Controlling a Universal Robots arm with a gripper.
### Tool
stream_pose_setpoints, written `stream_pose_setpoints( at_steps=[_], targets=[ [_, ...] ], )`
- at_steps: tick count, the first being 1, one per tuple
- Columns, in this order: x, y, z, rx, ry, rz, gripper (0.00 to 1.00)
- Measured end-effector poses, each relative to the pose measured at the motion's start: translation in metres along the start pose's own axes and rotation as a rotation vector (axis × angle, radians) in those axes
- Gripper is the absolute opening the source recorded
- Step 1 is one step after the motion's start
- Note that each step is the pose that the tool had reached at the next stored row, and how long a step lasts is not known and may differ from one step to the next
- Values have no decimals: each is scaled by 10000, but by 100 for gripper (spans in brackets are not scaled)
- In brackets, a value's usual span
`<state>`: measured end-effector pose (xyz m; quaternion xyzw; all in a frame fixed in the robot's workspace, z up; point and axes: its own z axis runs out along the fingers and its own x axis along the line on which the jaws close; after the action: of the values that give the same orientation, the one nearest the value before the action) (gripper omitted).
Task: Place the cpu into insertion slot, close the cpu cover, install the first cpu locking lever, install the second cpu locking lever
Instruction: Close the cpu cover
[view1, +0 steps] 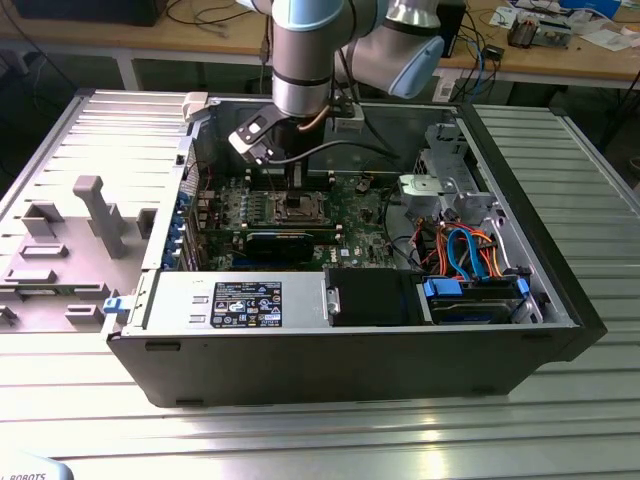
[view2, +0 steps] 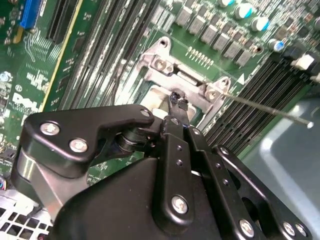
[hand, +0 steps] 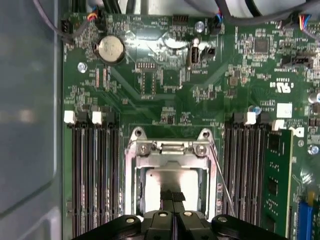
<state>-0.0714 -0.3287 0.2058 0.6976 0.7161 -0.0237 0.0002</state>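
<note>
The insertion slot (hand: 134, 186) sits in the middle of the green board, between the memory slots. The cpu (hand: 172, 179) lies in it, its dull silver top showing through the window of the cpu cover (hand: 170, 159), which lies flat over it. A thin wire locking lever (hand: 220, 176) runs along one side of the socket and, in the second wrist view, another lever (view2: 270, 111) sticks out free over the memory slots. My gripper (hand: 173, 196) is shut, its black tips together over the cpu top, with nothing between them. In the exterior view the gripper (view1: 296, 192) hangs straight above the slot (view1: 298, 207).
The board lies inside an open computer case (view1: 560, 330). Memory slots (hand: 95, 175) flank the socket, one holding a green module (hand: 276, 180). A long black card (view1: 290, 242), a power supply (view1: 240, 300) and blue and orange cables (view1: 465, 250) lie nearer the exterior camera.
</note>
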Motion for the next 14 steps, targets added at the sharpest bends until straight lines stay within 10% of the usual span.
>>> stream_pose_setpoints(
  at_steps=[9, 14],
  targets=[
    [-14, 92, -146, 110, 241, -11, 11],
    [-17, 102, -227, 122, 262, -11, 11]
  ],
)
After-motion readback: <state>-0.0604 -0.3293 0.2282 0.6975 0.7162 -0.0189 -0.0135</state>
